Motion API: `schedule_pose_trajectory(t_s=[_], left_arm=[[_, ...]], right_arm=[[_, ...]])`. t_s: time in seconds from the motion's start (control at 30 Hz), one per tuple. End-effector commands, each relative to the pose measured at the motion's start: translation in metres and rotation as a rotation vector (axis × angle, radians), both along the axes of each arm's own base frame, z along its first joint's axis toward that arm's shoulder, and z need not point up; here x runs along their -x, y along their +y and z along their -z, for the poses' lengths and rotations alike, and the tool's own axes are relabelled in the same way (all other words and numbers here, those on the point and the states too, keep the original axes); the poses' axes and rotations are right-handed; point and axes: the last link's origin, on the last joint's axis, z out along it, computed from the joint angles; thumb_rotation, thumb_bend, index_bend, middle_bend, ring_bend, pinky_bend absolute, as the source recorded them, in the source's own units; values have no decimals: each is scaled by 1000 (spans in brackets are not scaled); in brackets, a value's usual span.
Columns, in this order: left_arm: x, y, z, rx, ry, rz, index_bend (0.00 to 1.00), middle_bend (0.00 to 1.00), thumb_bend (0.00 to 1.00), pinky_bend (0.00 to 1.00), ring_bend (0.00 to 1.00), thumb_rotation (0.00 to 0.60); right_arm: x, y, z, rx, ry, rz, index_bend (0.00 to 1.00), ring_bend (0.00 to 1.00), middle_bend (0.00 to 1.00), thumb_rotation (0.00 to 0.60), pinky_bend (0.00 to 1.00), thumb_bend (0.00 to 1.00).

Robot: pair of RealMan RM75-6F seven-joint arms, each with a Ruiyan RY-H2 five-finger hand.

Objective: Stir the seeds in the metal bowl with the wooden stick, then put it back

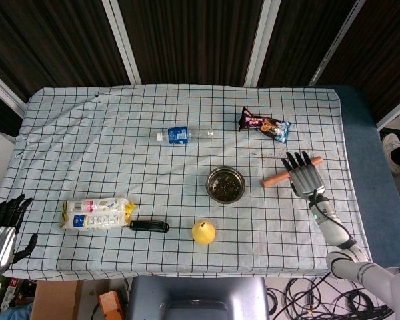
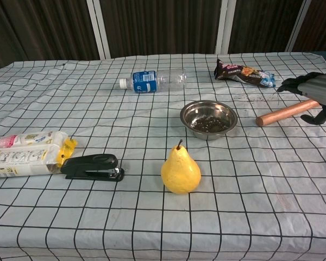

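Note:
A metal bowl [image 1: 211,180] [image 2: 186,116] with dark seeds [image 1: 227,191] [image 2: 208,125] in it stands right of the table's middle. To its right the wooden stick [image 1: 277,179] [image 2: 282,113] lies on the checked cloth, pointing towards the bowl. My right hand [image 1: 305,175] [image 2: 315,89] is over the stick's far half, fingers stretched out and apart; in the chest view the thumb hangs on the stick's near side. No grip on the stick shows. My left hand [image 1: 3,227] hangs off the table's left front corner, holding nothing.
A yellow pear [image 1: 203,232] [image 2: 180,169] stands in front of the bowl, with a black stapler [image 1: 149,226] [image 2: 92,166] and a white-yellow packet [image 1: 97,213] [image 2: 24,155] to its left. Behind lie a plastic bottle [image 1: 183,135] [image 2: 152,80] and a snack packet [image 1: 263,125] [image 2: 244,73].

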Motion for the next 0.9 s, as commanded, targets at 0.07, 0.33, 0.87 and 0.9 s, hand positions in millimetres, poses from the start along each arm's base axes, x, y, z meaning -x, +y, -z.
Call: schedule_pose_trajectory(t_s=[0.07,0.33,0.87,0.9], left_arm=[[1,0,-1,-3,-3,0,0,0,398,17,0,600],[1,-1,-3,-9,-7,3,0,0,396,18,0,600],[2,-2,-6,-12,-17,1,0,0,397,18,0,600],[2,-2,-6,-12,-17,1,0,0,396,18,0,600]], right_arm=[[-3,0,4,-5,0,-5,100,0,0,600,0,379],[-7,-6,19,-11,-16,-3,281,52,162,600,2,379],[-10,-13,34,39,-15,-4,486,241,306,600,221,378],[-10,-13,34,46,-16,-8,505,259,322,600,238,378]])
